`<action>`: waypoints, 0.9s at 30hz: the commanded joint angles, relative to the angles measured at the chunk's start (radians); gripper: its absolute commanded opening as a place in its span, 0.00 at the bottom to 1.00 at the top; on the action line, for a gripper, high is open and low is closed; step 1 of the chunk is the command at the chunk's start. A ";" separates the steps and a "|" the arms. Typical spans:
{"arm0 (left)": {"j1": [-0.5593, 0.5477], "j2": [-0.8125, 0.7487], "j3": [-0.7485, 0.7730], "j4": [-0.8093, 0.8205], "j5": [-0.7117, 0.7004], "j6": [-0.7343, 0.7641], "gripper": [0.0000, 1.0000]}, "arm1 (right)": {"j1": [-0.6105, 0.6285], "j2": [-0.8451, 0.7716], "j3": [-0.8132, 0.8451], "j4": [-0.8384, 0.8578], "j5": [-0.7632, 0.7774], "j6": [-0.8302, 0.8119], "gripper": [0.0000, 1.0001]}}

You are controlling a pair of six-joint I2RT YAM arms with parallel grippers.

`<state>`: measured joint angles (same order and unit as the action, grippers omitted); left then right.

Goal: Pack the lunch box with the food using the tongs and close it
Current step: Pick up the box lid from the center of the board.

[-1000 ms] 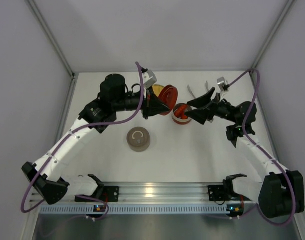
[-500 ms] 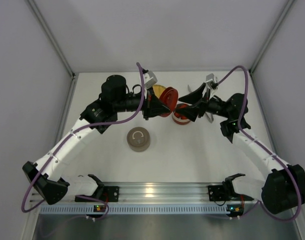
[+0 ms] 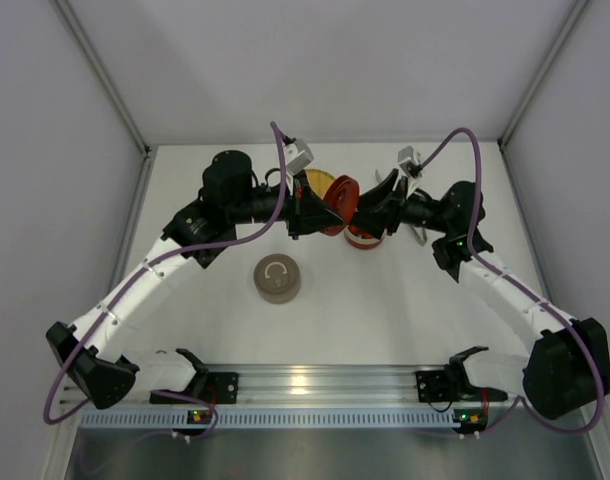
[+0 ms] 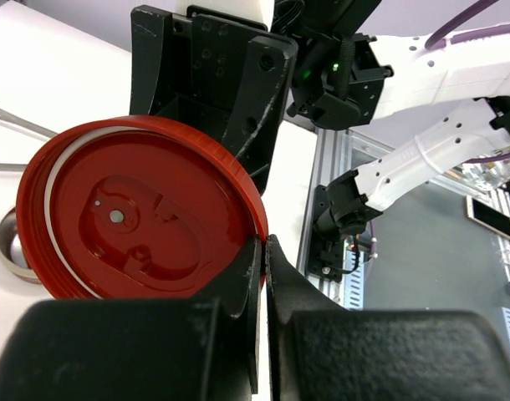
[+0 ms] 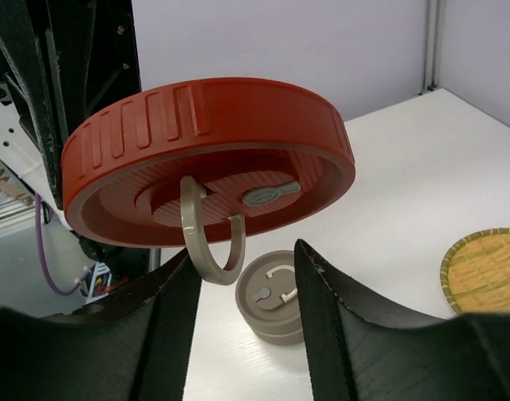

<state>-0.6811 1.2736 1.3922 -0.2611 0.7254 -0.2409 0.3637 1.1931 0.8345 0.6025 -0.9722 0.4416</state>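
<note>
L gripper is clamped hard on the rim of the red lid, holding it up on edge in mid-air btw the two arms. R gripper is right at the lid's top face, fingers apart w/ nothing pinched, one on each side of the beige loop handle. Red lunch box base sits on the table just under the R gripper, near the yellow woven plate. The tongs lie flat on the table beyond the lid w/ no gripper on them, and a closed grey-brown round container rests alone nearer the arm bases.
</note>
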 commanded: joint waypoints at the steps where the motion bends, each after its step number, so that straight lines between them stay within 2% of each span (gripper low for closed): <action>1: 0.006 -0.014 -0.010 0.125 0.043 -0.080 0.00 | 0.020 0.008 0.048 0.103 -0.022 0.025 0.45; 7: 0.017 -0.014 -0.036 0.171 0.058 -0.146 0.00 | 0.018 0.017 0.040 0.235 -0.026 0.118 0.34; 8: 0.021 -0.017 -0.042 0.184 0.062 -0.179 0.00 | 0.018 0.016 0.038 0.247 -0.028 0.127 0.29; 9: 0.032 -0.019 -0.050 0.213 0.062 -0.198 0.00 | 0.020 0.016 0.038 0.250 -0.029 0.131 0.19; 12: 0.061 -0.023 -0.076 0.238 0.066 -0.253 0.00 | 0.009 0.005 0.035 0.250 -0.042 0.141 0.02; 15: 0.101 -0.034 -0.097 0.235 0.052 -0.270 0.00 | -0.014 -0.016 0.043 0.191 -0.052 0.137 0.00; 16: 0.113 -0.037 -0.105 0.227 0.048 -0.276 0.00 | -0.020 -0.023 0.066 0.140 -0.062 0.084 0.00; 17: 0.139 -0.042 -0.117 0.215 0.042 -0.282 0.09 | -0.023 -0.030 0.084 -0.041 -0.060 0.030 0.00; 18: 0.150 -0.045 -0.119 0.195 0.037 -0.278 0.26 | -0.023 -0.033 0.118 -0.199 -0.039 -0.047 0.00; 19: 0.161 -0.046 -0.114 0.169 0.031 -0.272 0.48 | -0.023 -0.033 0.209 -0.366 -0.031 -0.243 0.00; 20: 0.185 -0.048 -0.107 0.083 0.002 -0.240 0.94 | -0.023 -0.027 0.248 -0.503 -0.019 -0.329 0.00; 21: 0.201 -0.046 -0.076 0.027 -0.015 -0.218 0.98 | -0.025 -0.026 0.320 -0.753 0.030 -0.404 0.00; 22: 0.216 -0.042 -0.055 -0.031 -0.029 -0.165 0.98 | -0.028 -0.026 0.352 -0.864 0.052 -0.561 0.00; 23: 0.257 -0.039 -0.035 -0.147 -0.038 -0.135 0.98 | -0.034 -0.027 0.376 -0.954 0.076 -0.619 0.00; 24: 0.287 -0.033 -0.004 -0.196 -0.050 -0.117 0.98 | -0.035 -0.033 0.405 -1.092 0.120 -0.662 0.00; 27: 0.415 -0.037 0.007 -0.312 -0.031 -0.061 0.98 | -0.035 -0.050 0.423 -1.261 0.219 -0.799 0.00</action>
<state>-0.3531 1.2591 1.3426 -0.3992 0.7109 -0.3878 0.3367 1.1698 1.2182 -0.2562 -0.8719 -0.0864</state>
